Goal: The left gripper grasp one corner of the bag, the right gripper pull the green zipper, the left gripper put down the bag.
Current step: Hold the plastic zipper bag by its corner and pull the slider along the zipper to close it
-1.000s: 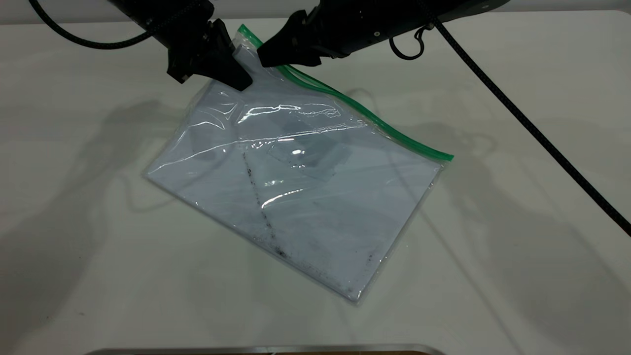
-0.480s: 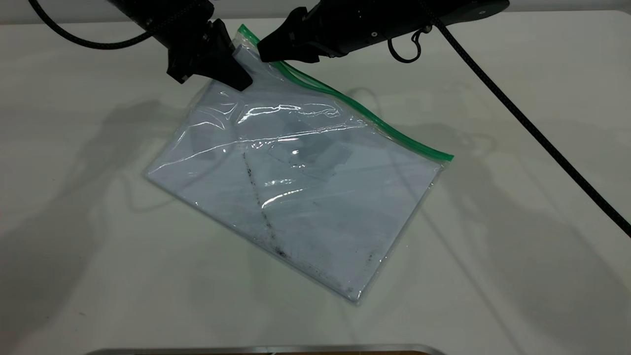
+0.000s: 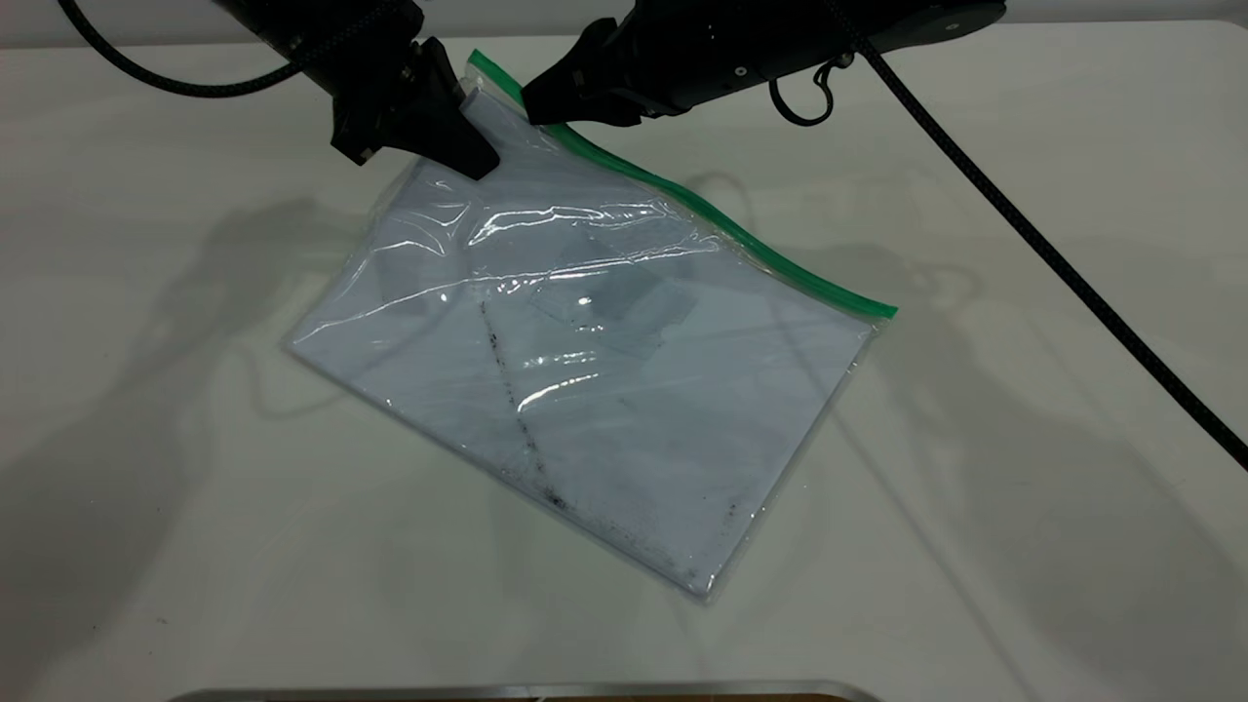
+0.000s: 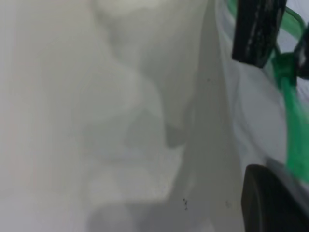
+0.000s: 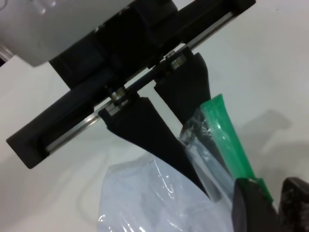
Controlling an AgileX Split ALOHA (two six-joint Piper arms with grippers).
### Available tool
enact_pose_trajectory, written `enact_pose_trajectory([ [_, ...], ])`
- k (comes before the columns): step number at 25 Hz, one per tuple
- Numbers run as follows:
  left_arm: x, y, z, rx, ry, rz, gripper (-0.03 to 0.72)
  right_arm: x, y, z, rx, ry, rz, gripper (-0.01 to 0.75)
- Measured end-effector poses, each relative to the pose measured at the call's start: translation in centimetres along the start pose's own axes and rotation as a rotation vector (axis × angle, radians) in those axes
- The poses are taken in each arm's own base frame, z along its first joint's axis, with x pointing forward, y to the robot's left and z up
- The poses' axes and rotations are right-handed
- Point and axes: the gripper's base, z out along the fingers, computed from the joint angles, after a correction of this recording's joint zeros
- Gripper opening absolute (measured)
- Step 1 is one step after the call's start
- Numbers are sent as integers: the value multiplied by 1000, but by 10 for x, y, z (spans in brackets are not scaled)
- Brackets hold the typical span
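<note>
The bag, a clear pouch with white sheets and a dark diagonal smudge, lies slanted on the white table with its far left end lifted. My left gripper is shut on the corner of the bag; the right wrist view shows its two fingers pinching the clear plastic beside the green strip's end. The green zipper runs along the bag's far edge. My right gripper is closing on the zipper close to that corner, with the green tab between its jaws. The slider's far side is hidden.
The right arm's braided cable crosses the table's right side above the surface. A metal edge shows at the front of the table. In the left wrist view the right gripper's finger sits by the green strip.
My right gripper has slid slightly right along the zipper. The doubled green lines just past its tip now show as one line. The left gripper and bag stay put.
</note>
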Motion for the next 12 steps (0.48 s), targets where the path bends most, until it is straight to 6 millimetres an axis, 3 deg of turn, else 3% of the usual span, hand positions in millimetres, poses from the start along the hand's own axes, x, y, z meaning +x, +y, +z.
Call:
enact_pose_trajectory([
  [4, -1, 1, 0, -5, -12, -21, 61, 0, 0, 0, 0, 1, -6, 37],
  [12, -3, 2, 0, -24, -40, -53, 52, 0, -2, -1, 13, -3, -8, 28],
])
